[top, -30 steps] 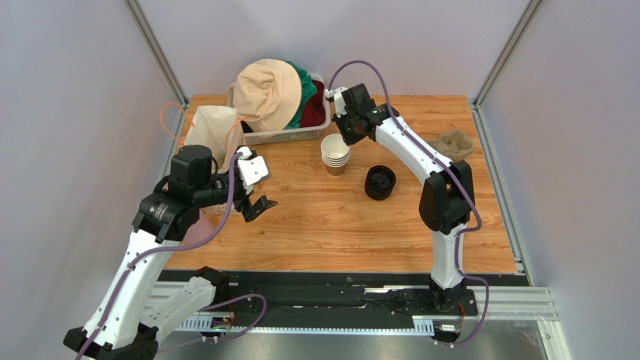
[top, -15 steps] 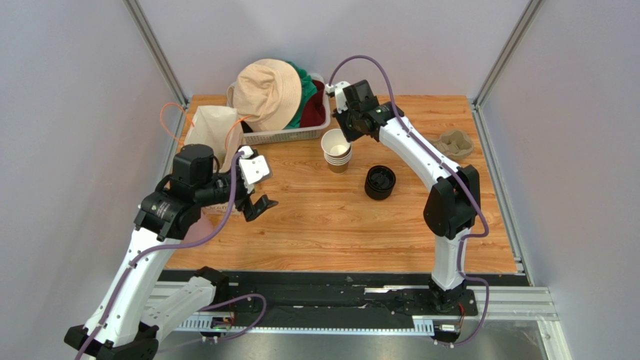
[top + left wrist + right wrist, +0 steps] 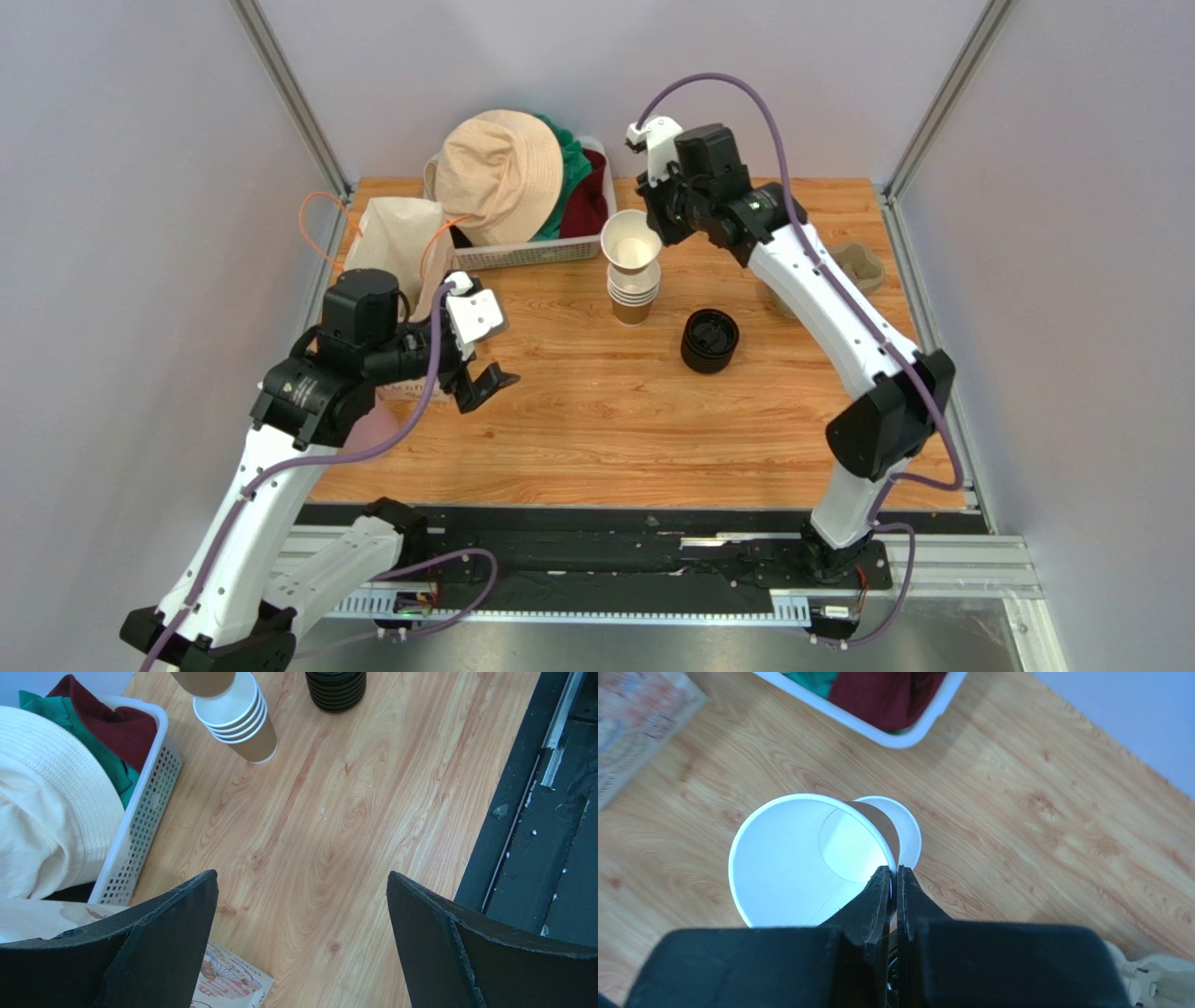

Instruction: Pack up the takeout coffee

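Starting with the top view, the right gripper (image 3: 654, 233) is clamped on the rim of 1 paper cup (image 3: 630, 247), kraft-sided and white inside. It holds the cup just above the cup stack (image 3: 630, 297) at the far middle of the table (image 3: 589, 434). The cup hangs upright and in line with the stack, which suggests it is being separated from the nested cups. No lid is on it. The black lids (image 3: 710, 340) sit in a pile just right of the stack and nearer, probably the next stop. The left gripper (image 3: 484, 384) hovers wide open and empty near the left edge, beside the paper bag (image 3: 397, 238), likely waiting to help with packing. A white basket (image 3: 540, 252) of hats stands at the far edge.

The left wrist view shows both of its fingers (image 3: 161, 948) spread far apart over bare wood with nothing between them. The stack (image 3: 238, 717) and the lids (image 3: 337, 686) lie well ahead, and the base of the lifted cup (image 3: 203, 679) is just visible above the stack.

In the right wrist view, the 2 fingers (image 3: 882, 889) are closed on the cup's wall, 1 inside and 1 outside. That grip suits a thin rim and leaves the mouth open for a lid. The rim of the stack's top cup (image 3: 906, 829) peeks out from behind the held cup, so the 2 look apart, though how far I cannot tell.
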Robot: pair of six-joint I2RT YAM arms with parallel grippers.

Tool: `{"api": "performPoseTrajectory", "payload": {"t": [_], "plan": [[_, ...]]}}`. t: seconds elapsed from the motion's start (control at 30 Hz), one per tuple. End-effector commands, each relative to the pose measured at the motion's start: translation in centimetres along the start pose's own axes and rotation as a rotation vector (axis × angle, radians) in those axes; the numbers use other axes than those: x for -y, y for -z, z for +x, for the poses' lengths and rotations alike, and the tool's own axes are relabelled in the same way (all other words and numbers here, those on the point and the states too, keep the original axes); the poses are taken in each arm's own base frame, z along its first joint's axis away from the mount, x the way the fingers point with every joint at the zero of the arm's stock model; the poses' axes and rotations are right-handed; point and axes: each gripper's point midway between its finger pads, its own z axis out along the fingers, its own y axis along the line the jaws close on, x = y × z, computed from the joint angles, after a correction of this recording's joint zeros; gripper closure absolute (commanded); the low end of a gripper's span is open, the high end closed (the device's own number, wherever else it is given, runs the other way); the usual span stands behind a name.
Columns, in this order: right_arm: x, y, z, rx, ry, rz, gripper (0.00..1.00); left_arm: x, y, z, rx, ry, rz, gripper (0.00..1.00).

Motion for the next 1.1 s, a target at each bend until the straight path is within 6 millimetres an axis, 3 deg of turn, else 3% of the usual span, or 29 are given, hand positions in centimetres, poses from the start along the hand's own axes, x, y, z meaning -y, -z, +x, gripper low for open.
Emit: {"api": "performPoseTrajectory", "payload": {"t": [0.0,0.17,0.2,0.27,0.3,0.4,0.53,0.77,1.07], "plan": [[-2.1,5.2,-3.8,0.164,0.046,-0.117,1.0,-0.7,-0.1,-0.9,0.036,0.002,-0.029,0.01],[-5.7,5.8,-0.5,0.105,0.098,-0.262,1.0,-4.2,-0.3,-0.8,-0.006,0.035,-0.185,0.01],[-6.4,5.4,1.6,0.074,0.116,-0.274,1.0,-4.8,-0.2,-0.8,-0.016,0.045,-0.215,0.01],[-8.3,4.9,3.6,0.053,0.198,-0.292,1.0,-5.8,0.2,-0.9,-0.033,0.059,-0.269,0.01],[-9.1,4.1,5.8,0.023,0.221,-0.303,1.0,-5.8,0.4,-0.9,-0.042,0.069,-0.27,0.01],[-11.3,2.4,8.9,-0.028,0.286,-0.323,1.0,-5.2,1.1,-1.7,-0.02,0.074,-0.26,0.01],[-13.2,0.2,10.9,-0.086,0.277,-0.361,1.0,-4.0,1.9,-2.8,0.047,0.073,-0.238,0.01],[-15.0,-2.2,14.5,-0.185,0.292,-0.385,1.0,-3.5,1.6,-1.7,0.052,0.064,-0.238,0.01],[-14.9,-3.4,15.8,-0.21,0.309,-0.368,0.98,-3.4,1.9,-1.6,0.072,0.083,-0.241,0.01]]}}
